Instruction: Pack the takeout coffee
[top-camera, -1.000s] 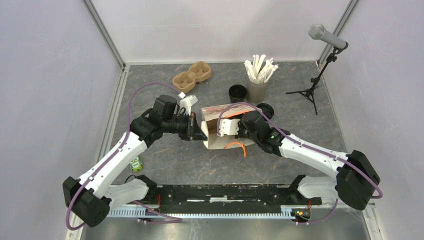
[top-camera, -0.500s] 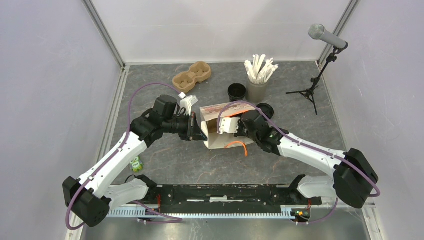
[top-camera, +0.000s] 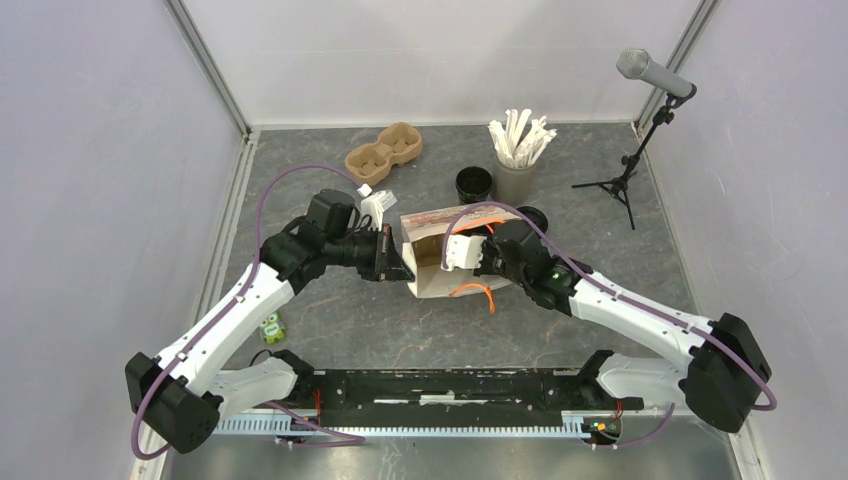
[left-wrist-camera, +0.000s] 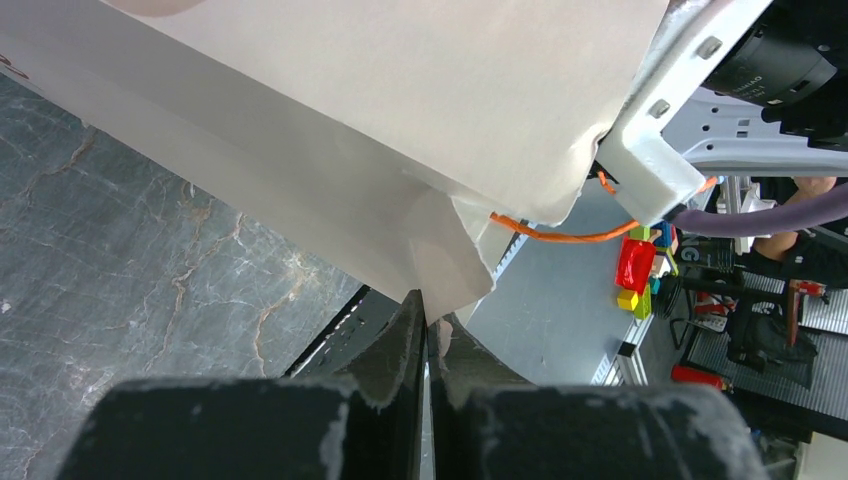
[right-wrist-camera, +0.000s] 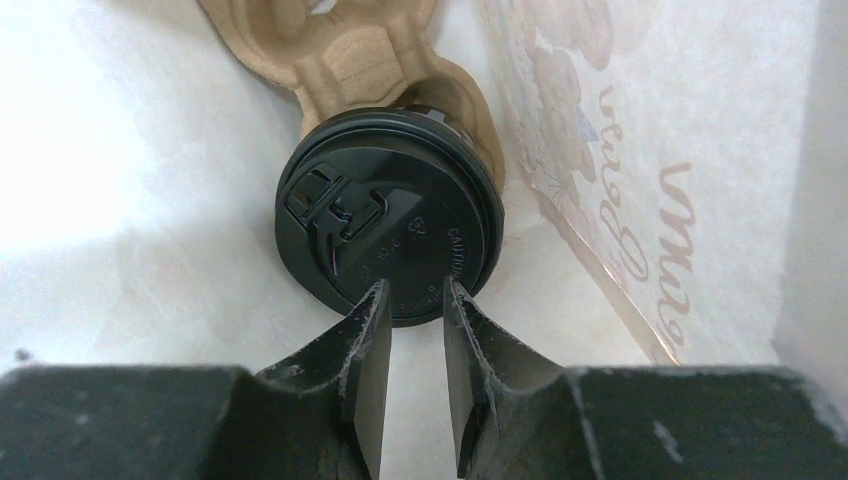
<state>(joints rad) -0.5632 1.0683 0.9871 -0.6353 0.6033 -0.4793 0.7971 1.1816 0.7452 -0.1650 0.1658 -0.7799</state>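
My right arm has swung its elbow outward since a second ago, drawing my right pincer (right-wrist-camera: 412, 300) slightly back in the mouth of the paper bag (top-camera: 432, 283) on the tabletop (top-camera: 340, 320), while my left arm has stayed put. My left pincer (left-wrist-camera: 428, 318) is clamped tight on a folded corner of the bag's rim. My right pincer is narrowly parted and grips nothing, its tips at the near edge of the lid of the takeout coffee (right-wrist-camera: 390, 235), which sits deep inside the bag in a pulp carrier (right-wrist-camera: 350, 50).
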